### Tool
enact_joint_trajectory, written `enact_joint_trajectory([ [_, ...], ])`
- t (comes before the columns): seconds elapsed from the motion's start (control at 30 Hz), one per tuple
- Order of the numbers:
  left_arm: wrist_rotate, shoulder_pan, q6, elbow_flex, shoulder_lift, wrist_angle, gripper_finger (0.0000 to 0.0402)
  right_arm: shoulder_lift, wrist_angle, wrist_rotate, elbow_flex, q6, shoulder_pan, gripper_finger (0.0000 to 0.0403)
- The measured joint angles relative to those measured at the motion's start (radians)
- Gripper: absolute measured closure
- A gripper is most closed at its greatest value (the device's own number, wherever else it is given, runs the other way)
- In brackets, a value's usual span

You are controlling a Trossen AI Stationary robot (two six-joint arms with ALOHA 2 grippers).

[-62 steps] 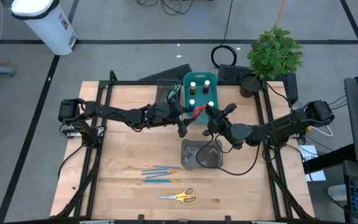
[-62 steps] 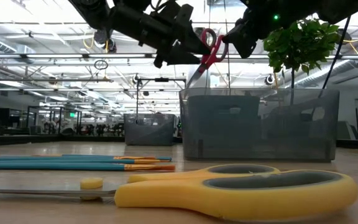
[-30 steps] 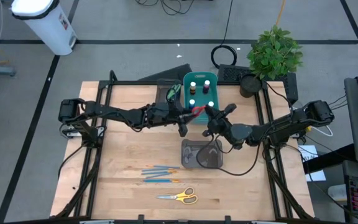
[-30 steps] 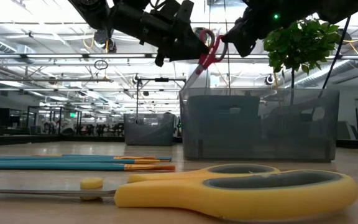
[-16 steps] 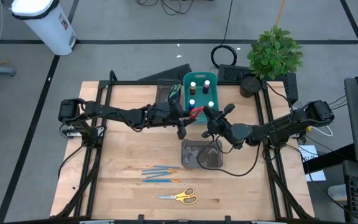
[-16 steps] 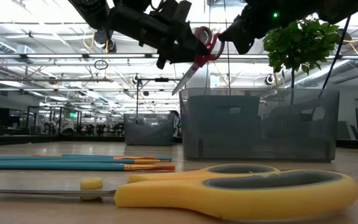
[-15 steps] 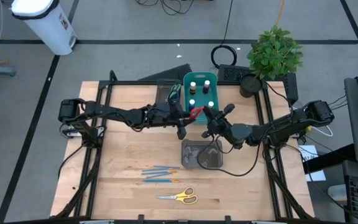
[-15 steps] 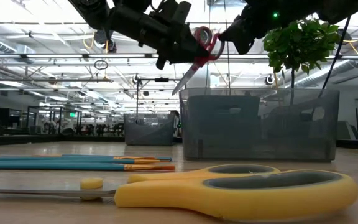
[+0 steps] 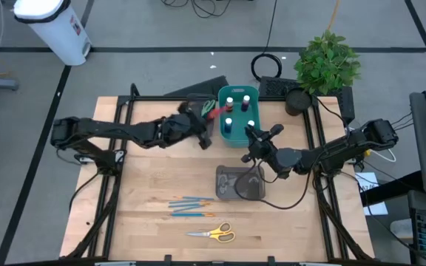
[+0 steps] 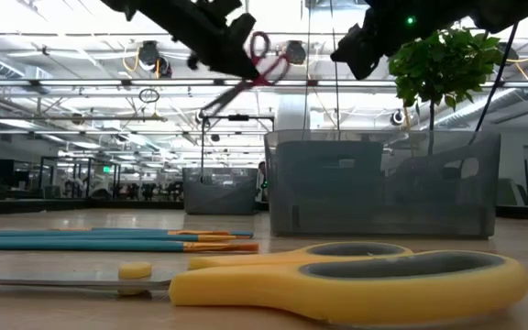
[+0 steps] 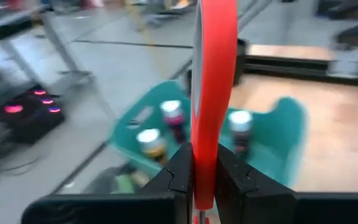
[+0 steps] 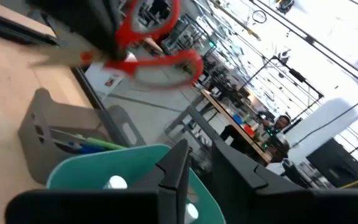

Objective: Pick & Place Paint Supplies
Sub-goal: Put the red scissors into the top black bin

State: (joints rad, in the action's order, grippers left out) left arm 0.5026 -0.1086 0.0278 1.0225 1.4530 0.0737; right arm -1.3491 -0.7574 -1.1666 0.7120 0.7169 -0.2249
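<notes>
My left gripper [image 9: 203, 120] is shut on the red-handled scissors [image 9: 213, 111], high over the table's far side just left of the teal bin [image 9: 239, 125]. In the low view the scissors [image 10: 250, 60] slant with the blades pointing down and left. My right gripper [image 9: 252, 137] hangs open and empty, right of the bin. Capped paint bottles [image 9: 229, 103] stand in the bin. The brushes [image 9: 187, 203] and the yellow scissors [image 9: 213, 233] lie flat on the near table. My left gripper pinches one red handle loop [image 11: 213, 93] of the scissors between its two fingers [image 11: 180, 171]; the loop shows edge-on in the wrist view. The scissors are lifted clear, and their blades [image 10: 218, 103] slant down away from the gripper.
A dark grey tray [image 9: 239, 183] stands mid-table, below my right gripper. Another grey tray [image 12: 55, 130] left of the bin holds blue and green things. A potted plant [image 9: 325, 63] stands at the far right corner. Bare wood lies around the brushes.
My left gripper has carried the red scissors toward the table's left and far edge, away from my right gripper, which stayed put. The scissors, earlier between both grippers, are now clear of the right one. They have tipped, so the blades lie more level.
</notes>
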Motion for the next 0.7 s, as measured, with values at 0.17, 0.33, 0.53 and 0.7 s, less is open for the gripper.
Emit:
enact_joint_trajectory([
  [0.17,0.050,-0.090,-0.009,-0.008,-0.016,-0.055,0.0367,0.003,-0.001,-0.010,0.000,-0.001,0.000,0.0331],
  [0.33,0.037,-0.186,-0.047,-0.061,0.052,0.016,0.0367,0.003,-0.002,-0.010,0.000,-0.001,0.000,0.0334],
  [0.53,-0.001,-0.258,-0.058,-0.151,0.144,0.279,0.0367,0.003,0.001,-0.010,0.000,-0.005,0.002,0.0335],
  [0.7,-0.011,-0.274,-0.058,-0.160,0.199,0.299,0.0367,0.003,-0.001,-0.009,0.000,-0.004,0.003,0.0338],
])
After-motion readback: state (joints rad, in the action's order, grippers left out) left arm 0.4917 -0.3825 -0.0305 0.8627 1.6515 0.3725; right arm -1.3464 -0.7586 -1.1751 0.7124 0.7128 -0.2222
